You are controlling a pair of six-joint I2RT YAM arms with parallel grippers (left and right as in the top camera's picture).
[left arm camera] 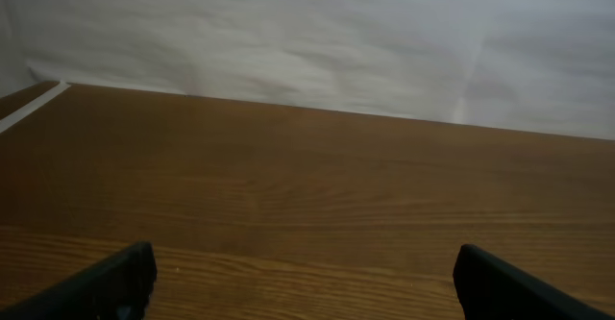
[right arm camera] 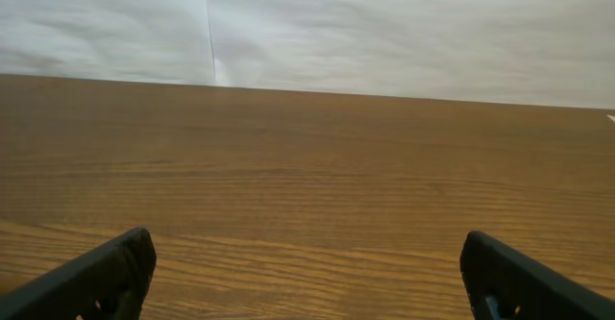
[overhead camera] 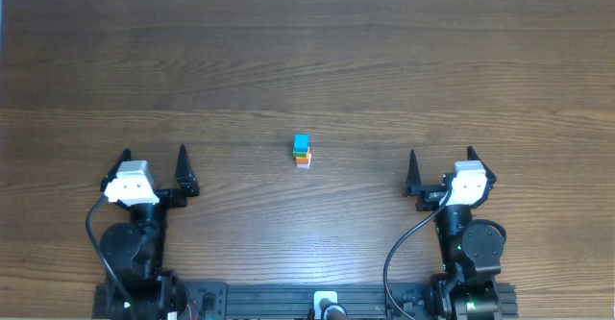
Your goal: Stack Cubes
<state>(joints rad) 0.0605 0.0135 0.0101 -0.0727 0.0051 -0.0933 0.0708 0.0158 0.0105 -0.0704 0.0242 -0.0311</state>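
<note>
The cube stack (overhead camera: 302,152) stood midway between the left claw (overhead camera: 154,153) and right claw (overhead camera: 441,153), well apart from both; each gaped wide, empty. A careless inward sweep could topple so narrow a stack.

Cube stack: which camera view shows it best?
The top view: the cube stack stands in the middle of the tabletop, with the blue cube on top and orange beneath it. Both wrist views face wood tabletop and a white backdrop.
</note>
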